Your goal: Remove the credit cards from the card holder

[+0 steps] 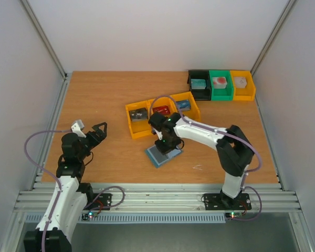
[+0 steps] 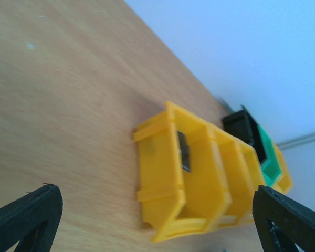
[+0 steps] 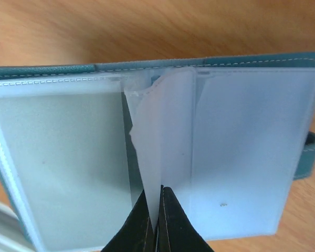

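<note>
Pinching a clear sleeve (image 3: 163, 131) of the blue folding card holder (image 3: 236, 157), right claw (image 3: 158, 193) likely bares pockets; left claw (image 1: 97, 131) wide.

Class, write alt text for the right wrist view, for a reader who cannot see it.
The right gripper is shut on a clear plastic sleeve standing up from the middle of the open blue card holder, which lies on the wooden table. No card shows in the flat sleeves either side.

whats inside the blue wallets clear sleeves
In the flat blue folding card holder, both exposed frosted plastic sleeves show no card. The right gripper pinches a middle sleeve leaf; anything behind it is hidden.
</note>
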`<move>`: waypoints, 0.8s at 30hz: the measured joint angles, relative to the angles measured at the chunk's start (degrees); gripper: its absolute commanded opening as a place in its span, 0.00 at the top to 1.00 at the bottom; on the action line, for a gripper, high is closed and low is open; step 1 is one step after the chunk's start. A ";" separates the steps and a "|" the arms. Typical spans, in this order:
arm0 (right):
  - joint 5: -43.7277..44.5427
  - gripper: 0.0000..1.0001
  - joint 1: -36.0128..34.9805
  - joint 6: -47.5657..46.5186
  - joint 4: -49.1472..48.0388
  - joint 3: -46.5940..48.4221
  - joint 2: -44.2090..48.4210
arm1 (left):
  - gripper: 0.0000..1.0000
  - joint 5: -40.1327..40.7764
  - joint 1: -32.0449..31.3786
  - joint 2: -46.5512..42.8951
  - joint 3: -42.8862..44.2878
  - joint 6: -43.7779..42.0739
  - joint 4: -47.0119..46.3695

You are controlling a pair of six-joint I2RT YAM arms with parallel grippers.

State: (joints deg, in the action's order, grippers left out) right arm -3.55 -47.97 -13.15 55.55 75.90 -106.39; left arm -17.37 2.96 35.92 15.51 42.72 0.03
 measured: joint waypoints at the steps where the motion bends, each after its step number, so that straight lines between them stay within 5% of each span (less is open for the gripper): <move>1: -0.90 0.99 0.02 -0.28 0.63 0.39 1.70 | 0.00 -1.86 -0.11 -0.35 0.00 0.28 -0.90; 9: -5.40 0.99 0.13 -4.46 5.77 13.27 16.74 | 0.00 -15.19 -0.55 -2.67 0.74 1.55 -6.80; 16: -3.21 0.99 0.39 -1.64 7.96 27.82 18.47 | 0.01 -28.04 -7.56 -2.43 9.60 -0.83 -11.02; 24: 10.62 0.99 -6.62 5.05 8.92 38.88 10.86 | 0.00 -25.24 -18.25 1.20 20.39 -6.82 -6.82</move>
State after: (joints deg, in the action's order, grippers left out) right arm 7.07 -54.59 -8.10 64.47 114.78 -95.53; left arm -42.61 -15.29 37.12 35.90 35.90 -6.79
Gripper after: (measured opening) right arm 0.013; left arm 0.994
